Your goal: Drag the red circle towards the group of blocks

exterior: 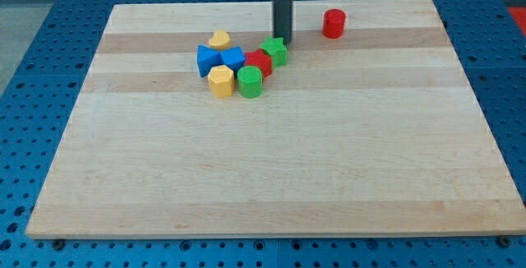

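The red circle (333,23), a short red cylinder, stands alone near the view's top, right of centre. The group of blocks lies to its lower left: a yellow heart (219,39), a blue block (208,58), a second blue block (233,57), a red block (260,62), a green star (275,51), a yellow hexagon (220,80) and a green cylinder (250,81). My tip (284,48) stands at the green star's upper right edge, close to it or touching it, well to the left of the red circle.
The wooden board (271,169) lies on a blue perforated table (33,71). The dark rod comes down from the view's top edge above the group.
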Controlling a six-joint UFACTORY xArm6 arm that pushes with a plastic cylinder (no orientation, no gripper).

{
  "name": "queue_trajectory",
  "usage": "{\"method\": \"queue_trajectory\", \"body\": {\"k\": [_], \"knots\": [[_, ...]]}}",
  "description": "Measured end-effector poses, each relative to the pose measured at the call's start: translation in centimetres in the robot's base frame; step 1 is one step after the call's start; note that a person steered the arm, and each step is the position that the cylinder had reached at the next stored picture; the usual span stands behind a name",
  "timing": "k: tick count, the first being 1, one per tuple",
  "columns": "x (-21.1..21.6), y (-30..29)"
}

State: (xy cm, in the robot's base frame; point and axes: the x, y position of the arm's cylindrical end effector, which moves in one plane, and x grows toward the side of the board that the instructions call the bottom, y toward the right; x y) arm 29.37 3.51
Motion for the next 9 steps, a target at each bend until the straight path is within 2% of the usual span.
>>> {"method": "queue_trajectory", "body": {"k": [1, 2, 3, 4, 6, 9], "knots": [[2.1, 6.2], [2.3, 13.0], [-3.3, 15.0], [-6.4, 12.4], [-3.1, 11.4], [-4.4, 5.2]]}}
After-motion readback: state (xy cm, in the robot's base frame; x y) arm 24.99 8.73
